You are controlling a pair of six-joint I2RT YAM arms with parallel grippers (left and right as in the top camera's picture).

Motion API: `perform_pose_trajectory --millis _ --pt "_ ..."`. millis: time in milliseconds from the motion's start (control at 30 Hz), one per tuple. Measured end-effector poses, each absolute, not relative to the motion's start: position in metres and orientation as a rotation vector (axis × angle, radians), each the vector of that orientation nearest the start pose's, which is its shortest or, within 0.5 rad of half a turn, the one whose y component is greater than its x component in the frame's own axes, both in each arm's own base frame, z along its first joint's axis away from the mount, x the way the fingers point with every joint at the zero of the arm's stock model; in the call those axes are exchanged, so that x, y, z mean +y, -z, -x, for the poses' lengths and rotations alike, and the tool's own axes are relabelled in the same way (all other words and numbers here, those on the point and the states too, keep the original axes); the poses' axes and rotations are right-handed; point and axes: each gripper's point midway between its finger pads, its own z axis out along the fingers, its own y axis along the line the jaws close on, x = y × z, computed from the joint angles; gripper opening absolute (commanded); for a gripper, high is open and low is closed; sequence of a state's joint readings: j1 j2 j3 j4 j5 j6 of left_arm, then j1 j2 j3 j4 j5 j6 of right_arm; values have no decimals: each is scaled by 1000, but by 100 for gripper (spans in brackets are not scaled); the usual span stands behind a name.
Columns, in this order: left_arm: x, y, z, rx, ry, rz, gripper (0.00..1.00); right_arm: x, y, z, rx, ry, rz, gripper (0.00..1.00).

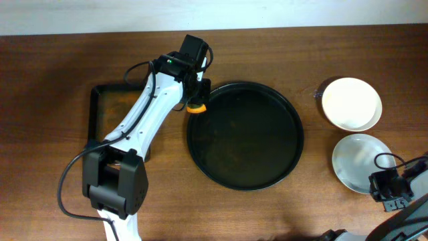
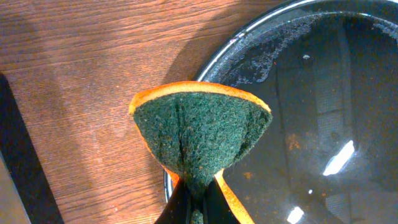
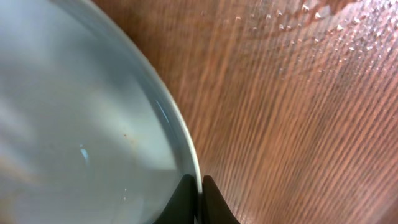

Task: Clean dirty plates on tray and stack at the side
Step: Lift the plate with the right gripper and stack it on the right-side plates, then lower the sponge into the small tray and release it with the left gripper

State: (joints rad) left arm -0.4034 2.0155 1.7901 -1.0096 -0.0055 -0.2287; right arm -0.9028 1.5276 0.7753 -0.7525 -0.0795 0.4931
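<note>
Plates [image 1: 352, 103] plain white, glossy.

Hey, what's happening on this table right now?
Two robot arms are handling a sponge and a plate. The left arm's fingers pinch a green-and-orange sponge at the left rim of the big black tray, which holds no plates. The right arm's fingers grip the rim of a white plate right of the tray, with a second white plate beside it.
</note>
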Motion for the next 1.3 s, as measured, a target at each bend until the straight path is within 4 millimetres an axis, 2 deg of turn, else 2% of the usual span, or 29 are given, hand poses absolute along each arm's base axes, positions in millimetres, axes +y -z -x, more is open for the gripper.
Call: perform_pose_trajectory --millis 67,100,200,300,333,367,433,500,567,667,700,733,767,833,933,967,1000,1067,1133,1167,1200,1300 --pt "-182 -123 -430 2807 141 -244 1 -187 -28 -171 2357 -134 -1902 4" --pt "-182 -123 -430 2807 141 -244 0 -195 -54 -180 2343 -125 -1831 4" --pt "-182 -123 -430 2807 140 -244 1 -213 -104 -197 2299 -93 -1707 4" --pt "-182 -123 -430 2807 140 -244 1 -220 -130 -218 2242 -152 -1620 4" --pt "-182 -123 -430 2806 141 -244 1 -230 -143 -236 2182 -178 -1543 4" --pt "-182 -123 -430 2807 140 -244 1 -233 -148 -242 2160 -186 -1513 4" --pt "-182 -123 -430 2806 142 -245 0 -243 -163 -269 2102 -167 -1386 4" --pt "-182 -123 -430 2806 141 -244 1 -235 -175 -305 2095 -140 -1228 4" --pt "-183 -123 -430 2806 142 -244 0 -228 -170 -328 2120 -101 -1158 4" --pt "-183 -123 -430 2807 144 -245 1 -223 -141 -355 2181 -15 -1118 4" --pt "-183 -123 -430 2807 145 -245 1 -224 -126 -363 2206 6 -1117 4" --pt "-183 -123 -429 2808 144 -245 0 -227 -109 -370 2221 21 -1127 36" --pt "-183 -123 -430 2807 145 -245 0 -228 -97 -371 2239 23 -1144 46" --pt "-183 -123 -430 2806 145 -245 0 -228 -83 -373 2259 9 -1155 54" --pt "-181 -123 -430 2807 133 -243 0 -207 -82 -378 2292 -145 -1123 60" --pt "-179 -122 -428 2816 117 -241 1 -193 -82 -368 2343 -204 -1138 62" --pt "-172 -121 -427 2827 89 -229 0 -184 -88 -360 2367 -239 -1139 63" --pt "-148 -122 -428 2850 36 -169 1 -156 -106 -331 2456 -312 -1139 67" --pt "-98 -124 -429 2888 -19 -24 0 -136 -113 -318 2531 -347 -1077 68" --pt "-69 -124 -429 2907 -46 67 0 -126 -110 -313 2580 -364 -1047 68" --pt "-48 -124 -430 2911 -64 134 1 -111 -108 -308 2641 -382 -1000 69" --pt "18 -123 -436 2881 -97 355 1 -76 -107 -317 2721 -401 -813 72"
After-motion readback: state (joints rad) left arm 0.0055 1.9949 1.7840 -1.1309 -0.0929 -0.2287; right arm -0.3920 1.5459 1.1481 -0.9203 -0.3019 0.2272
